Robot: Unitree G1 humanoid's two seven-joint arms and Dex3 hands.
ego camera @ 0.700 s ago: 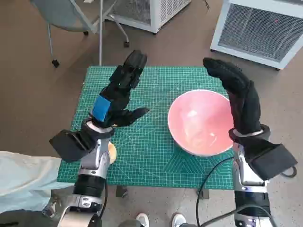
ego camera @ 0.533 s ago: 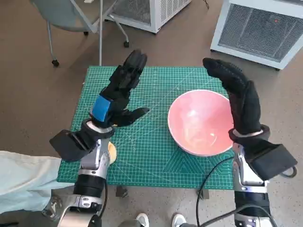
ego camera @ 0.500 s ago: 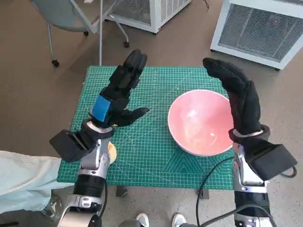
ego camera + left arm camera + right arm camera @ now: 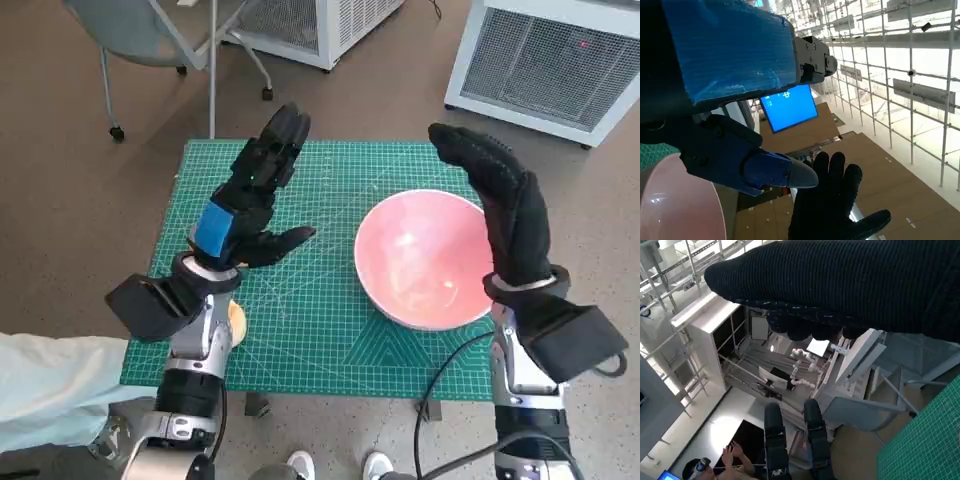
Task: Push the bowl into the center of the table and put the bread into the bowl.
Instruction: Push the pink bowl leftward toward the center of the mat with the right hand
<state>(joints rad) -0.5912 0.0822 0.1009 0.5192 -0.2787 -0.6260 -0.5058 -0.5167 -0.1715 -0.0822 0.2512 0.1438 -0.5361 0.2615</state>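
- Brown floor (image 4: 60, 180) is filling the edges of my head view, with a grey chair (image 4: 150, 35) sitting in the upper left and two white grilled units, one (image 4: 320, 25) at top centre and another (image 4: 560, 65) in the upper right.
- I am looking down on a small tabletop (image 4: 320, 340) covered by a green cutting mat, sitting in the middle of the frame.
- I am seeing the pink bowl (image 4: 425, 260) resting on the right part of the tabletop, right of centre in the frame, with nothing lying inside it.
- I am making out a small tan edge of the bread (image 4: 237, 322) in the lower left, peeking out beside my left forearm near the tabletop's near left edge; most of it is hiding behind the arm.
- I am holding the left hand (image 4: 250, 195) up over the left half of the tabletop, fingers stretched toward the top of the frame and thumb pointing right toward the bowl, gripping nothing and well apart from the bowl.
- I am holding the right hand (image 4: 505, 205) upright along the bowl's right rim, fingers close together and carrying nothing; I cannot tell whether the glove is touching the rim.
- I am catching that gloved right hand again in the lower middle of the left wrist view, fingers extended, with the bowl's pink rim showing in the lower left corner.
- I am spotting a person (image 4: 715, 465) in the lower left of the right wrist view.
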